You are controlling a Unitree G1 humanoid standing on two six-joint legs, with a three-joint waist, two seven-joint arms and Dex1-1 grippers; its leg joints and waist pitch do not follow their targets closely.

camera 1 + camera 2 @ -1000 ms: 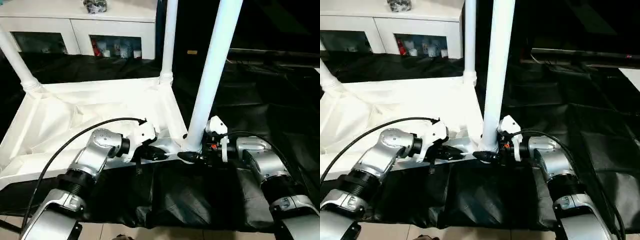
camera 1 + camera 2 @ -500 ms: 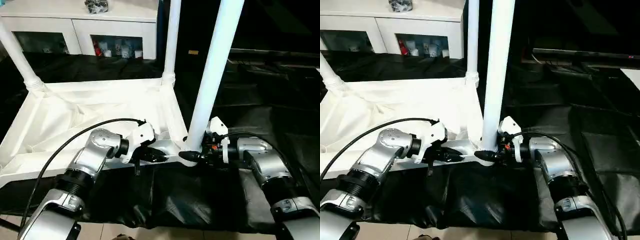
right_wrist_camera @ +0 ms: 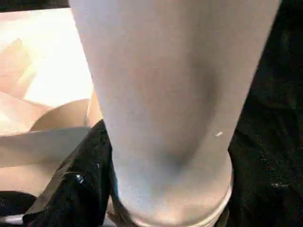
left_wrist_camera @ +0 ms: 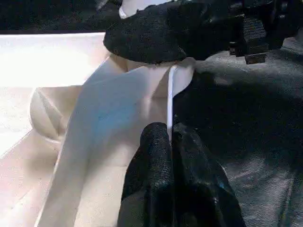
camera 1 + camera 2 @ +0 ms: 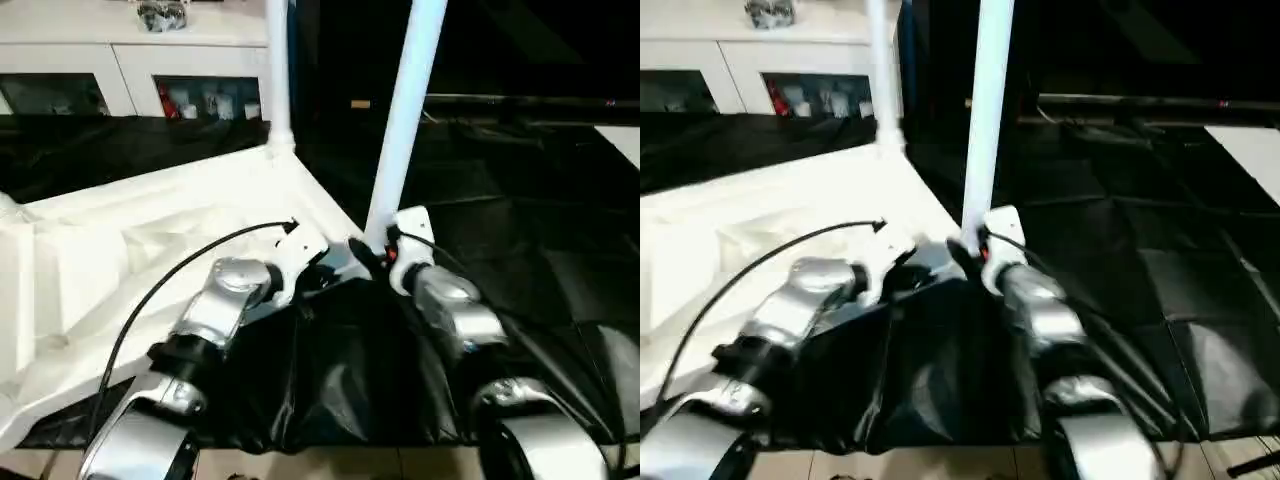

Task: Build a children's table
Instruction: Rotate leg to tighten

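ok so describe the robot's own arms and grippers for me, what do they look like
Both forearms are shiny silver metal with rounded, jointed segments and black ribbed collars. The left arm carries a thin black cable looping over it to a white wrist housing. The right arm has a similar white housing with a small red mark. The left gripper has black, rough-textured fingers; so does the right gripper.

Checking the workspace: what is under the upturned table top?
A black sheet lies under the table top and spreads beyond it to the right. The part beneath the top itself is covered, so anything else there cannot be seen.
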